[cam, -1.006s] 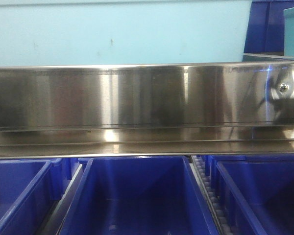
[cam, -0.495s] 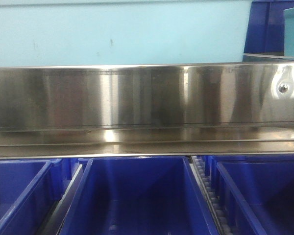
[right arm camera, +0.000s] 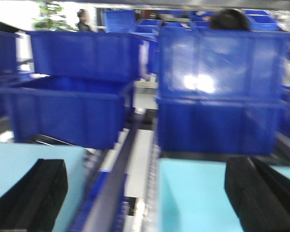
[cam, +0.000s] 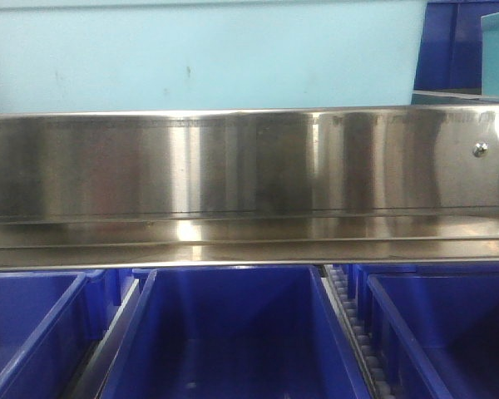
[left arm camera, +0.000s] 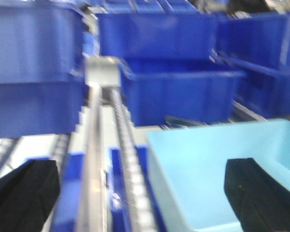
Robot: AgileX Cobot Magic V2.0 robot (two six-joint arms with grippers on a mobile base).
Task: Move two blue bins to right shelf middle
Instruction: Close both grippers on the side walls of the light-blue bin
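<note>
left gripper [left arm camera: 140, 191]: wide open, holds nothing | right gripper [right arm camera: 145, 193]: wide open, holds nothing | blue bins [right arm camera: 217, 96]: on the roller track [left arm camera: 122, 140] ahead, well apart from both | risk: views are blurry, so a gripper may bump the pale bin [left arm camera: 203, 159] below or miss a rim

A: How is the front view lit?
B: Evenly; vertical glare is seen on the steel rail [cam: 187, 166].
A: The wrist views?
B: Both are blurred; a highlight is seen on a blue bin [right arm camera: 198, 82].
</note>
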